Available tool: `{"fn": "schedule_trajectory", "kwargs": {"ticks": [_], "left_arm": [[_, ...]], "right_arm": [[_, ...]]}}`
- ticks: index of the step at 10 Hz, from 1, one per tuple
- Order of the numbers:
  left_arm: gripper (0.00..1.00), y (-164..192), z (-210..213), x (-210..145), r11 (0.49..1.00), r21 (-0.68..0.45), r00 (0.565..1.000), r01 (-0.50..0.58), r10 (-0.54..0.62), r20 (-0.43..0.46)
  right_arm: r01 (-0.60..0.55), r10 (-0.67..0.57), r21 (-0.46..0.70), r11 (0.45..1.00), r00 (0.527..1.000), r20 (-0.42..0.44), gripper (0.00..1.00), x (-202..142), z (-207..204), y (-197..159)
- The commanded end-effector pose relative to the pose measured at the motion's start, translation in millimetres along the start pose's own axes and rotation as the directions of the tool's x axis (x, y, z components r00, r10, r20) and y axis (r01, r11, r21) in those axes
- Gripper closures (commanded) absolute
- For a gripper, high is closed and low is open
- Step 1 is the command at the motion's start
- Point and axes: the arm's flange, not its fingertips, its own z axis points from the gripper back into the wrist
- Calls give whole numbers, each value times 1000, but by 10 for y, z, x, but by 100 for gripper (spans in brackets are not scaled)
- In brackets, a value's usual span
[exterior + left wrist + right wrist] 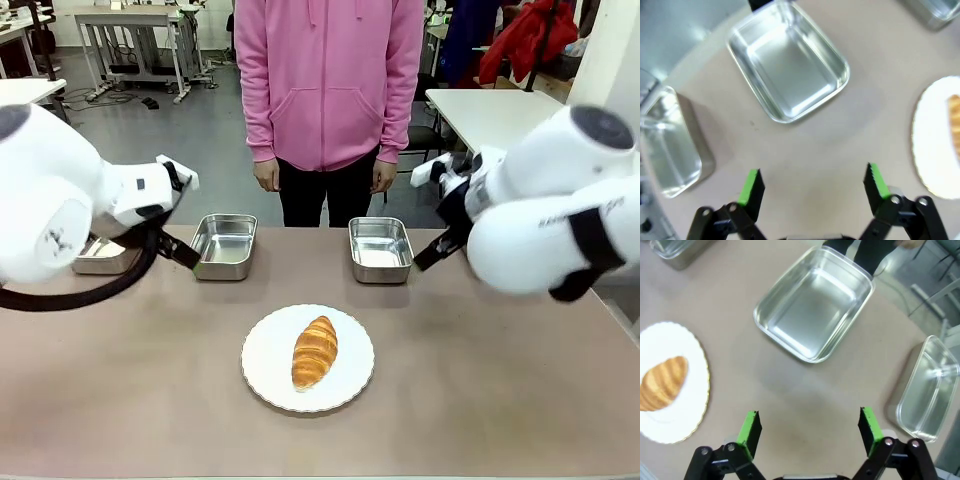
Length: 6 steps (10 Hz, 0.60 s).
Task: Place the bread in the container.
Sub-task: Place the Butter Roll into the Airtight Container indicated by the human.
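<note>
Golden-brown bread point(315, 351), paler stripes; white plate point(265, 368); silver container point(380, 245); pink hoodie point(330, 80).

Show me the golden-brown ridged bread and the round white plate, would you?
Golden-brown ridged bread point(315, 351): front view, middle of its crust.
Round white plate point(256, 360): front view, bare rim left of the bread.
</note>
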Motion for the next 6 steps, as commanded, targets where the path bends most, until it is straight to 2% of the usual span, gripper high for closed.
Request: {"fn": "schedule_trajectory", "kwargs": {"ticks": [1,3,5,6], "left_arm": [[0,581,473,174,996,-90,1000,22,-22,-1],[0,1276,786,244,972,-224,997,75,-78,-6],[0,1997,814,126,932,-346,994,108,-98,47],[0,2325,827,54,898,-409,986,163,-132,103]], "right_arm": [[5,-7,64,998,1000,23,0,173,462,-629],[15,-21,124,992,999,46,0,120,721,-1259],[-19,-6,216,976,993,115,0,-84,864,-1985],[-12,-30,268,963,987,155,0,-213,934,-2320]]}}
